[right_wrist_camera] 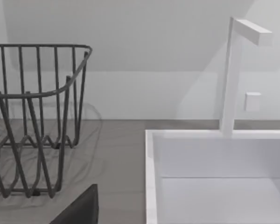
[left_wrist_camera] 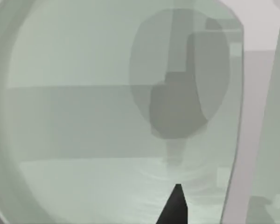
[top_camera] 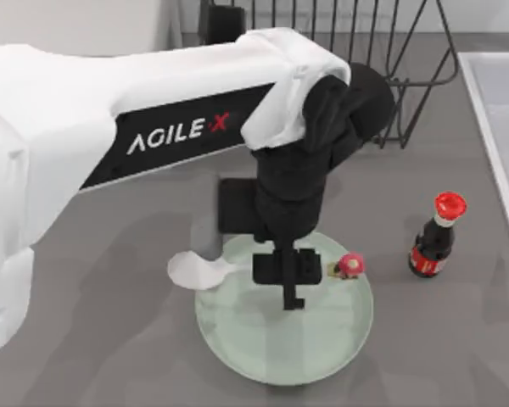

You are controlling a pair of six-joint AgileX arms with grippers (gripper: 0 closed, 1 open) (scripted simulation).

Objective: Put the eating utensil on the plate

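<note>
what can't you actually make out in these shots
- Spoon handle: in the top view the left claw covers its middle, so a grip can't be confirmed; bowl and pink knob show either side.
- Plate: its far rim sits under the left arm in the top view.
- Bottle label: too small to read.
- Sink and rack: cut off by the right wrist view's edges.
- Right claw: just a dark tip at the edge.
</note>
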